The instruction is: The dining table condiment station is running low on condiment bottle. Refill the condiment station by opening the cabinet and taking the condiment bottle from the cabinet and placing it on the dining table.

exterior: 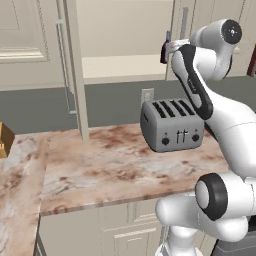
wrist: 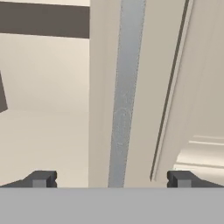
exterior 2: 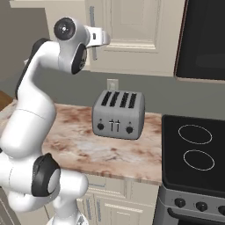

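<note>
The cabinet (exterior: 120, 30) hangs above the counter with its left door (exterior: 74, 70) swung open and a pale shelf showing inside. The condiment bottle (exterior: 164, 50), dark with a pale blue cap, stands at the right end of that shelf, partly hidden by my hand. My gripper (wrist: 111, 179) is open, raised to the closed right door (exterior 2: 132, 35). The door's vertical silver bar handle (wrist: 126, 96) runs up between the two fingertips (wrist: 41, 179). In the left base view the gripper (exterior: 171, 47) (exterior 2: 104, 38) sits right beside the bottle. The dining table is out of view.
A silver four-slot toaster (exterior: 172, 125) (exterior 2: 117, 115) stands on the marble counter (exterior: 100, 165) below my arm. A black stove top (exterior 2: 195, 149) lies to the right, with a dark appliance (exterior 2: 204, 39) above it. A brown object (exterior: 4, 140) sits at the far left.
</note>
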Motion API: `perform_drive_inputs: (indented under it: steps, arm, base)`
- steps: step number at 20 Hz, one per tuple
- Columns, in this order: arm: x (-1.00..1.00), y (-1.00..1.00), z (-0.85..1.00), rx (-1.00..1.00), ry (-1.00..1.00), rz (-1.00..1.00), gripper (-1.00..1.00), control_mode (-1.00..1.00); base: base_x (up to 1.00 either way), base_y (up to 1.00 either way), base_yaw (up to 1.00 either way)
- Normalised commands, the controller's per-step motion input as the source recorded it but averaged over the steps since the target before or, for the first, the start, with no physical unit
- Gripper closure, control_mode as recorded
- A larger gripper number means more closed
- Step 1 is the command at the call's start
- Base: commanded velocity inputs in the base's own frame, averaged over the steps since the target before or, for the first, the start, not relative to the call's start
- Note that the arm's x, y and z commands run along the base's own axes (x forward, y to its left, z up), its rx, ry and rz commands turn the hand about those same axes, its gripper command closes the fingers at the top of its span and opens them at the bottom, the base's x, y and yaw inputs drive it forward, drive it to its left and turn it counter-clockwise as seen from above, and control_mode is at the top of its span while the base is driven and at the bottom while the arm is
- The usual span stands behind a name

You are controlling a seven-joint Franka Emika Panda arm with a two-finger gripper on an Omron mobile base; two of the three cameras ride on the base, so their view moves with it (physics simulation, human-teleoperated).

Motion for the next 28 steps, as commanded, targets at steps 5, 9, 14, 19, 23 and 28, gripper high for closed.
perform_drive_inputs:
  steps: [5,9,14,19,23,28]
  arm:
    - [0.27,-0.06,0.0,0.03,0.0,0.0,-1.0,-1.0]
    - [0.2,-0.01,0.0,0.02,0.0,0.0,-1.0,-1.0]
    - [0.17,0.0,0.0,0.01,0.0,0.0,-1.0,-1.0]
    - [0.31,0.0,-0.03,0.0,0.0,0.0,-1.0,-1.0]
    - [0.29,0.0,-0.02,0.0,0.0,0.0,-1.0,-1.0]
    - [0.2,0.0,-0.02,0.0,0.0,0.0,-1.0,-1.0]
  base:
    - [0.0,0.0,0.0]
    - [0.0,0.0,0.0]
    - [0.0,0.0,0.0]
    - [0.0,0.0,0.0]
    - [0.0,0.0,0.0]
    - [0.0,0.0,0.0]
